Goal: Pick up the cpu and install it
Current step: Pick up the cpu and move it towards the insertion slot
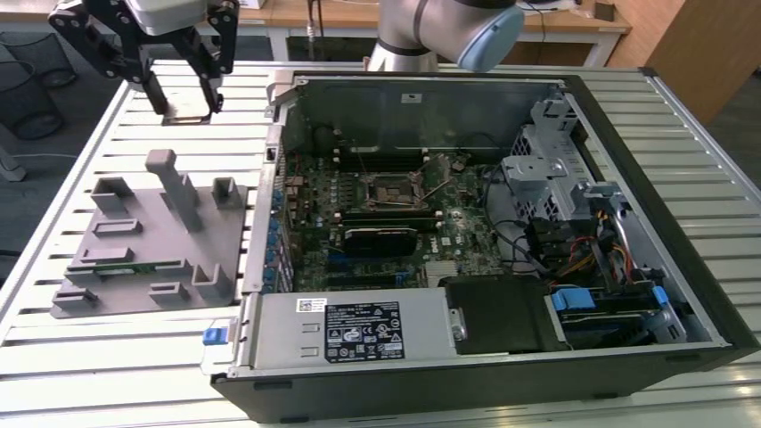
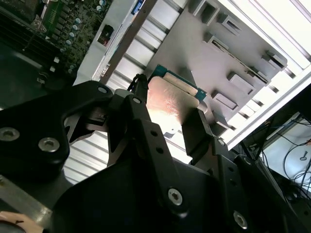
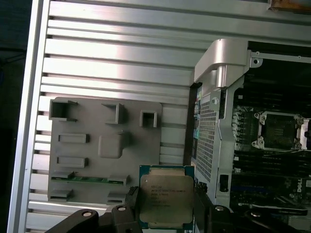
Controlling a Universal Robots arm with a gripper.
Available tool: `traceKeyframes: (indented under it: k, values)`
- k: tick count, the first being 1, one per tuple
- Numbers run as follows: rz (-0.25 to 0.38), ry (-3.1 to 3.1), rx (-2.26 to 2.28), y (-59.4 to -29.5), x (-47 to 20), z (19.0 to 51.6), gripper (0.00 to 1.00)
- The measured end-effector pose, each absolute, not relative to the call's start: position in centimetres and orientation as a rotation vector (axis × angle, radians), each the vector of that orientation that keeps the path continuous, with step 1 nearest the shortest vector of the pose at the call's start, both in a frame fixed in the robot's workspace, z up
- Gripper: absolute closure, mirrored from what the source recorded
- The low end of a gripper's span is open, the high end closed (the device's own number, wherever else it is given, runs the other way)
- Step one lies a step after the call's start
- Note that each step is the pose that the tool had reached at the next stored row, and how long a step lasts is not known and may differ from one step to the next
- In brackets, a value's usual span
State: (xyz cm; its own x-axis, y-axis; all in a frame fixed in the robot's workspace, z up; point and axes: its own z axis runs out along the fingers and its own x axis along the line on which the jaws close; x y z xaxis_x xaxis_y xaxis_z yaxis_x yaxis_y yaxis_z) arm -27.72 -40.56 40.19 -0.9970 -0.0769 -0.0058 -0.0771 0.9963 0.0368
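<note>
Your gripper (image 1: 188, 105) is pinching the cpu (image 3: 166, 201): in the first wrist view the fingers (image 3: 200, 206) press on two opposite edges, so the chip sits squarely between them, metal plate facing the camera. In the exterior view it hangs above the slatted table (image 1: 119, 357), beyond the grey tray (image 1: 143, 259). It is to the exterior view's left of the open computer case (image 1: 476, 388), well apart from the black socket frame (image 1: 393, 189).

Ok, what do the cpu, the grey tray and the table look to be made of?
cpu: metal top plate, dull silvery with a soft sheen, on a green board-like rim.
Grey tray: probably plastic, matte, uniform grey with moulded blocks.
Table: looks like aluminium slats, brushed, with bright streaky reflections.
</note>
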Motion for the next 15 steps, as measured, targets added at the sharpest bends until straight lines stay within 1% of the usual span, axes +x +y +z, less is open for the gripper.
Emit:
traceKeyframes:
  k: [15]
  values:
    - [0.058, 3.134, -0.121, -40.5, -25.5, 40.2, 0.47]
